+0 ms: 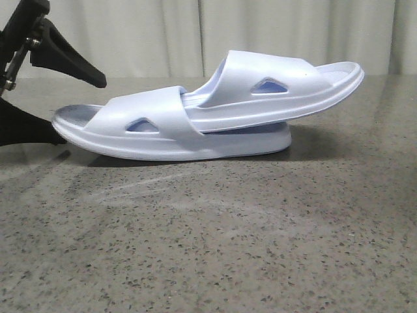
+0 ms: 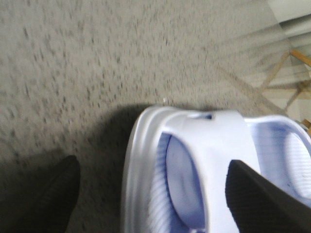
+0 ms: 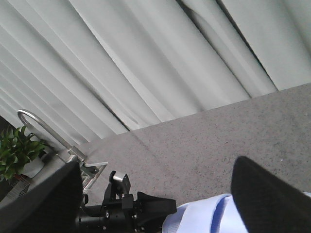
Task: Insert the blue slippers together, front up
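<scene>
Two pale blue slippers lie nested on the table. The lower slipper [image 1: 163, 130] rests flat. The upper slipper [image 1: 280, 85] is pushed under the lower one's strap and tilts up to the right. My left gripper [image 1: 81, 111] is open at the lower slipper's left end, one finger above it and one beside it. In the left wrist view the slipper's strap [image 2: 218, 141] sits between the spread fingers [image 2: 262, 204], and the left gripper [image 2: 155, 194] holds nothing. My right gripper [image 3: 155, 194] is open and empty, with a slipper edge [image 3: 209, 216] near one finger. It is out of the front view.
The slippers sit on a speckled grey stone tabletop [image 1: 228, 241], with a pale curtain [image 1: 163, 32] behind it. The right wrist view also shows the left arm's black gripper [image 3: 131, 206], a bent metal tube [image 3: 43, 128] and a potted plant [image 3: 14, 150] beyond the table.
</scene>
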### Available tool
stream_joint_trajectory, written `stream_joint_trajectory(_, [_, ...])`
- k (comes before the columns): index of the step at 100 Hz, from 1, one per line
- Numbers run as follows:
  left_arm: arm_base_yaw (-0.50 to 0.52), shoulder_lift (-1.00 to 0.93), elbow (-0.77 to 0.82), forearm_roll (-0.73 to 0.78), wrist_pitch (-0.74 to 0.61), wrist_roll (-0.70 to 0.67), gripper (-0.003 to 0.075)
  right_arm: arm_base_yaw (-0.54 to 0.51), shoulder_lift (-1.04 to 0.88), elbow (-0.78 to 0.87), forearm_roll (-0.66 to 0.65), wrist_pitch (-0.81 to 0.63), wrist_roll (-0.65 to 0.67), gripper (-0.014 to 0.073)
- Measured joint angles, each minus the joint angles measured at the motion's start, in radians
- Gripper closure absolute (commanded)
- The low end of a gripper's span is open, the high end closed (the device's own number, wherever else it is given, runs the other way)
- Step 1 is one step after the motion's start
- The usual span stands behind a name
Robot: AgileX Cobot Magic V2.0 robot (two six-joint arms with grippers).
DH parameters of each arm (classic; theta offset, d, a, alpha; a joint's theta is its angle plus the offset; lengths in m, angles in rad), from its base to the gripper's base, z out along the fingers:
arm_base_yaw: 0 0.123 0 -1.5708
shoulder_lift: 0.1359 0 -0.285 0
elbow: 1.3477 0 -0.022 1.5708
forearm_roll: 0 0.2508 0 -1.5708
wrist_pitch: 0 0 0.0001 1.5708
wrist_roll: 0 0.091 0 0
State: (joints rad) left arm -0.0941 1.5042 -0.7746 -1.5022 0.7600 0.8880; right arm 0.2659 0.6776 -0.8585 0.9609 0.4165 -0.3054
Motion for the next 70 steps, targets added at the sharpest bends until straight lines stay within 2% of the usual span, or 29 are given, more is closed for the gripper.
stream_joint_trajectory(21, [0.000, 0.000, 0.000, -0.075, -0.100, 0.155, 0.0162, 0.000, 0.000, 0.000, -0.001, 0.009, 0.000, 0.0043])
stream_joint_trajectory(38, [0.045, 0.000, 0.000, -0.200, -0.141, 0.457, 0.0162, 0.000, 0.000, 0.000, -0.039, 0.011, 0.000, 0.0043])
stream_joint_trajectory(52, [0.129, -0.008, 0.000, -0.267, -0.051, 0.618, 0.0163, 0.000, 0.000, 0.000, -0.129, 0.016, 0.000, 0.0043])
stream_joint_trajectory(70, [0.217, -0.113, 0.000, -0.274, 0.038, 0.734, 0.0169, 0.000, 0.000, 0.018, -0.243, -0.008, 0.000, 0.0043])
